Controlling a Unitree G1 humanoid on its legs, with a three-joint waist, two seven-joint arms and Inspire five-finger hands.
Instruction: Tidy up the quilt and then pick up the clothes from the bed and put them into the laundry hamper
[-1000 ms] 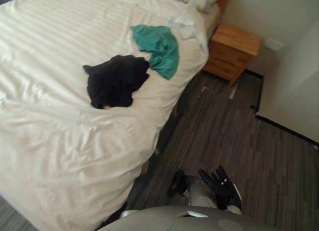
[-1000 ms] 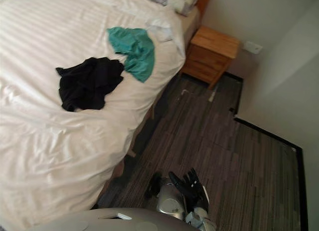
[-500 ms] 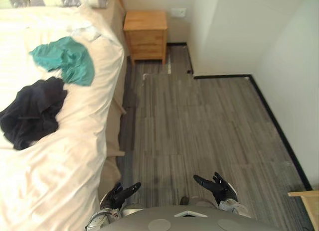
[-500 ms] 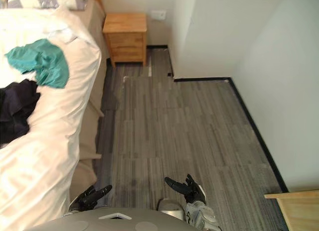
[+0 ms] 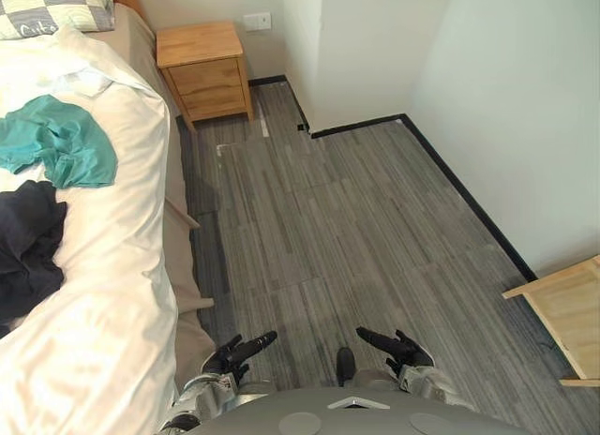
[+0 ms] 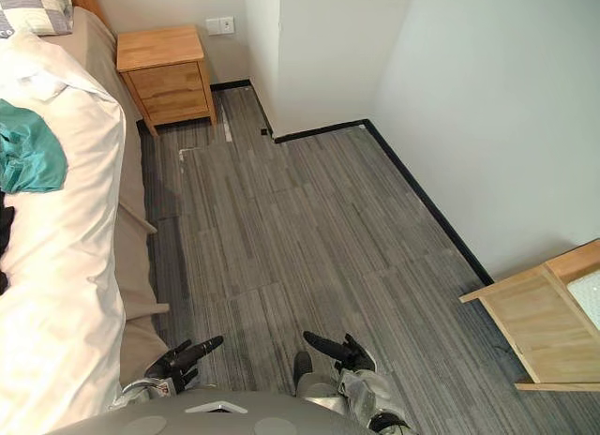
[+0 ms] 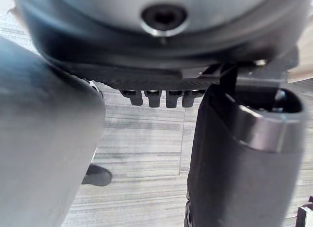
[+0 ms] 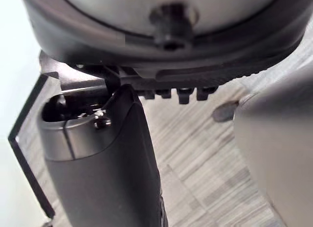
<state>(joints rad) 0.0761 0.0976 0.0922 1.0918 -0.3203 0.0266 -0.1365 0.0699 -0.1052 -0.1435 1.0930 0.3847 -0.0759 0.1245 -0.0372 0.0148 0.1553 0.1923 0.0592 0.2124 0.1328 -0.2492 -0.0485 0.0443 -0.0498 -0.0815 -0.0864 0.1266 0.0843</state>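
On the bed (image 5: 180,257) at the left, the quilt (image 5: 103,304) lies fairly smooth, but tidying is not done yet. The green top (image 5: 61,152) and black garment (image 5: 23,257) lie on it, not yet picked up. Near, the left hand (image 5: 227,356) and right hand (image 5: 405,351) hang loose and empty over the floor; the wooden frame (image 6: 544,327) at right may be the hamper.

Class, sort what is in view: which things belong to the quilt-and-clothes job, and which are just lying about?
Job: quilt, teal garment, black garment.
Lying about: nightstand, checked pillow, wall socket, wooden frame at the right, possibly the hamper.
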